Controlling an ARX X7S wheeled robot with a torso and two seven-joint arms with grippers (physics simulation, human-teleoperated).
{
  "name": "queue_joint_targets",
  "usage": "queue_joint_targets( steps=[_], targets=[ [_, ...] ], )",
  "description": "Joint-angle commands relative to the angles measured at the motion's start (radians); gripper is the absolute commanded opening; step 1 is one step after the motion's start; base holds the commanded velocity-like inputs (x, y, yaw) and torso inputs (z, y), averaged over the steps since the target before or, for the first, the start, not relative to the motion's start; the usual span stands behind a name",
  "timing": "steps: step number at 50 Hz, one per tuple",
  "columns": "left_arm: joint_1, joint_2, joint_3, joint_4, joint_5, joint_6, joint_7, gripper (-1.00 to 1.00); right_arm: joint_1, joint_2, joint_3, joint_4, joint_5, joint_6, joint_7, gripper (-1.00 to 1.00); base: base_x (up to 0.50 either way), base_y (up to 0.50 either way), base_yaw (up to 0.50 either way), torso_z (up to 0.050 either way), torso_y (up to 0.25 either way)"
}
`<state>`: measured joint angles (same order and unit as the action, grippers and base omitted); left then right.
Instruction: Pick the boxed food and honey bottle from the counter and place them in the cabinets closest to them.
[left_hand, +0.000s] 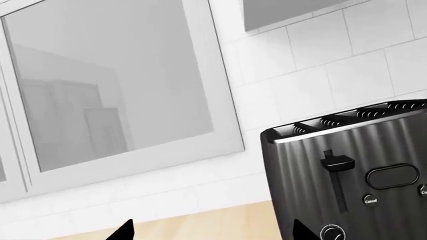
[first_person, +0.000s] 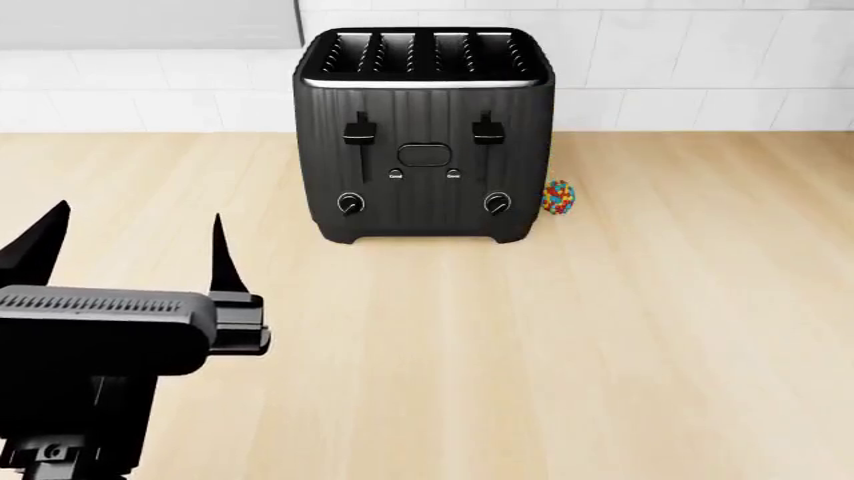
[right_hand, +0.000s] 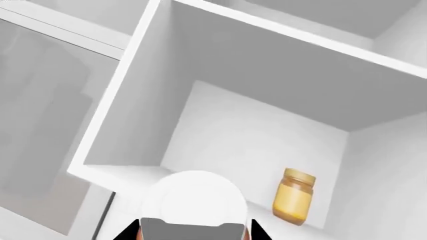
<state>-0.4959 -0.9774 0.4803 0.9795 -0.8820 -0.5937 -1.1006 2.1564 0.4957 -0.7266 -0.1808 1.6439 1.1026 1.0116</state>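
gripping round white-capped honey bottle (right_hand: 195, 200), right pincer (right_hand: 193, 231)

Bright, even, flat light fills all 3 renders, sharp edge to edge, with no blur or lens distortion. The toaster (first_person: 422, 135) casts only a faint shadow on the counter (first_person: 627, 330); soft highlights streak its ribbed dark front.

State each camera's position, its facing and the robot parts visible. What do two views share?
Head: on the head, facing down at counter, toaster, ball; open left tool shows.
Left wrist: near left tool, facing toaster and glass door; fingertips show.
Right wrist: near right tool, facing into a cabinet with a jar; tool grips honey bottle.
Shared: head and left wrist both show the toaster.
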Motion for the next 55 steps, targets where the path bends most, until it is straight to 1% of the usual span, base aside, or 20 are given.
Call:
queue_joint_targets(
  steps=[1,10,35,40,45,47,49,55],
  targets=[
    [0.002,0.001,0.001,0.003,-0.003,0.009,-0.004,1.00,0.058,-0.039,-0.029,0.156,-0.179,-0.003,-0.167,-1.00,0.00,0.00,0.00,0.000,0.000],
    [-0.003,-0.003,0.003,0.008,-0.008,0.007,-0.009,1.00,0.090,-0.076,-0.071,0.295,-0.304,-0.055,-0.288,-1.00,0.00,0.00,0.00,0.000,0.001],
    [-0.003,-0.011,0.009,0.008,-0.012,0.017,-0.014,1.00,0.154,-0.202,-0.149,0.694,-0.554,-0.232,-0.552,-1.00,0.00,0.00,0.00,0.000,0.000],
    [-0.001,-0.008,0.013,0.002,-0.008,0.020,-0.012,1.00,0.164,-0.241,-0.169,0.813,-0.610,-0.282,-0.618,-1.00,0.00,0.00,0.00,0.000,0.002],
    [0.002,-0.015,0.012,0.007,-0.010,0.023,-0.016,1.00,0.193,-0.302,-0.184,0.985,-0.681,-0.340,-0.709,-1.00,0.00,0.00,0.00,0.000,0.000],
    [0.008,-0.018,0.011,0.007,-0.008,0.028,-0.017,1.00,0.198,-0.337,-0.160,1.066,-0.745,-0.361,-0.757,-1.00,0.00,0.00,0.00,0.000,0.000],
    [0.012,-0.019,0.013,0.006,-0.004,0.032,-0.016,1.00,0.199,-0.376,-0.093,1.146,-0.849,-0.372,-0.811,-1.00,0.00,0.00,0.00,0.000,0.000],
    [0.023,-0.025,0.012,0.004,0.000,0.043,-0.015,1.00,0.199,-0.473,0.191,1.312,-1.210,-0.406,-0.947,-1.00,0.00,0.00,0.00,0.000,0.000]
  ],
)
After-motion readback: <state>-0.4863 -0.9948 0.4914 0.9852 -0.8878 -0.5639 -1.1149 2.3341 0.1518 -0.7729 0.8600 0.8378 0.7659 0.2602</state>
